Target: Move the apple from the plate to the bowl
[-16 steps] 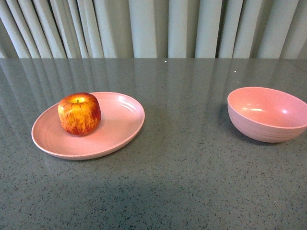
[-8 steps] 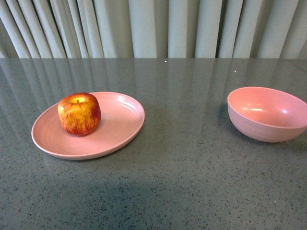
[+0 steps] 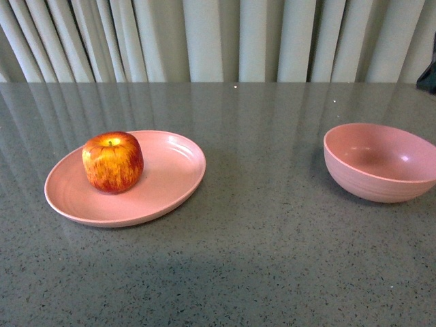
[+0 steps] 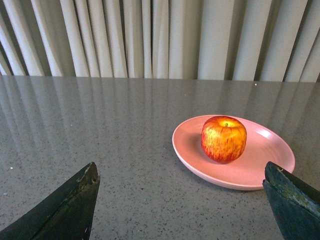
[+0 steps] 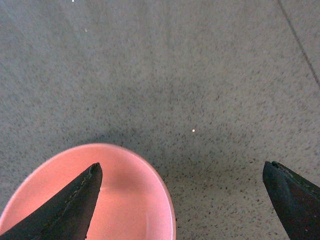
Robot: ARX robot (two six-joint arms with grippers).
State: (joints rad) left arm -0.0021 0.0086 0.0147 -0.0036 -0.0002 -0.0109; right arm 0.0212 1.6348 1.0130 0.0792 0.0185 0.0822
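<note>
The red and yellow apple (image 3: 113, 162) sits upright on the left part of the shallow pink plate (image 3: 170, 178), at the table's left. The deep pink bowl (image 3: 379, 162) stands empty at the right. In the left wrist view my left gripper (image 4: 180, 167) is open and empty, short of the plate (image 4: 260, 165) and apart from the apple (image 4: 224, 138). In the right wrist view my right gripper (image 5: 181, 165) is open and empty above the table, with one finger over the bowl (image 5: 130, 210).
The grey speckled table (image 3: 266, 231) runs back to pale curtains (image 3: 218, 41). A dark shape (image 3: 429, 73) shows at the front view's right edge, above and behind the bowl.
A dark shape has come in at the front view's right edge and a shadow now lies inside the bowl. The apple, plate and bowl have not moved.
</note>
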